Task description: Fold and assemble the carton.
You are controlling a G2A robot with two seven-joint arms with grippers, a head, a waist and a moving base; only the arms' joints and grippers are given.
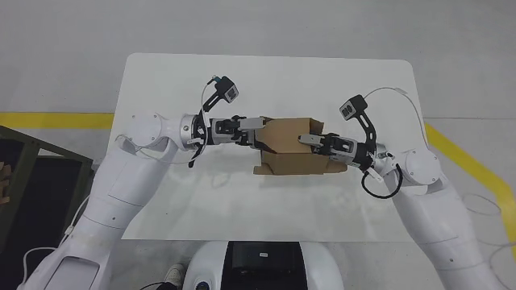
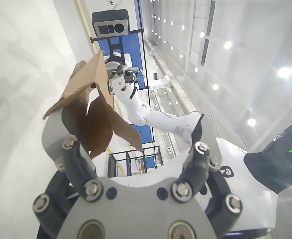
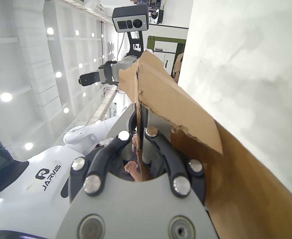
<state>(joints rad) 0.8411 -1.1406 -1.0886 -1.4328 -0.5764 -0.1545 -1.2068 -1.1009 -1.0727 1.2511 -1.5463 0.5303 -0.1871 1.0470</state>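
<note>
A brown cardboard carton (image 1: 289,141), partly folded with loose flaps, is at the middle of the white table (image 1: 201,80) between my two arms. My right gripper (image 1: 310,139) is shut on one thin carton wall (image 3: 160,95), which is pinched between its fingers (image 3: 148,135). My left gripper (image 1: 256,130) is open at the carton's opposite end. In the left wrist view one finger (image 2: 70,125) lies against the carton's flap (image 2: 86,95), while the other finger (image 2: 198,130) stands well clear. Beyond the carton the right gripper (image 2: 118,80) grips the far side.
The table has bare room all round the carton, with its front edge (image 1: 266,240) near the robot. A dark green crate (image 1: 24,177) stands on the floor off the table's left side. Yellow floor lines (image 1: 56,119) run past both sides.
</note>
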